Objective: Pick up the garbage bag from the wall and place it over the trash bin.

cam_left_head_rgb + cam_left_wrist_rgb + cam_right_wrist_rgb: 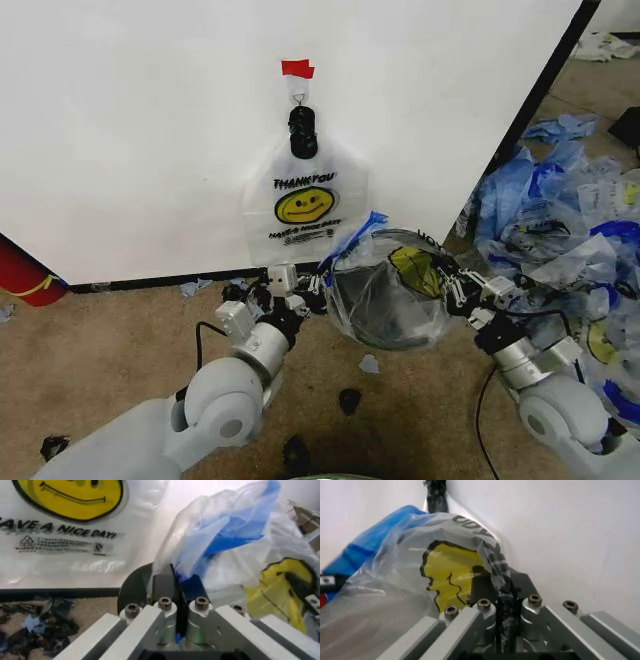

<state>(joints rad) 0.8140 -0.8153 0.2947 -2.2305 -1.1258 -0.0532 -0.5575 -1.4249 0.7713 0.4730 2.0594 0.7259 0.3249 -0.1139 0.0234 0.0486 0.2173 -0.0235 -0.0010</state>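
Here, both grippers are pinching the garbage bag [385, 290], stretching it over the trash bin [375, 305] below the wall [150, 130]: left gripper [310, 285] on a blue-edged handle, right gripper [450, 283] on the opposite rim. Thin plastic may tear or slip free.

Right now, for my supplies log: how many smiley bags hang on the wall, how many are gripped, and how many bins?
Hanging bag on wall: 1
Garbage bag held by left gripper and right gripper: 1
Trash bin: 1
Total: 3
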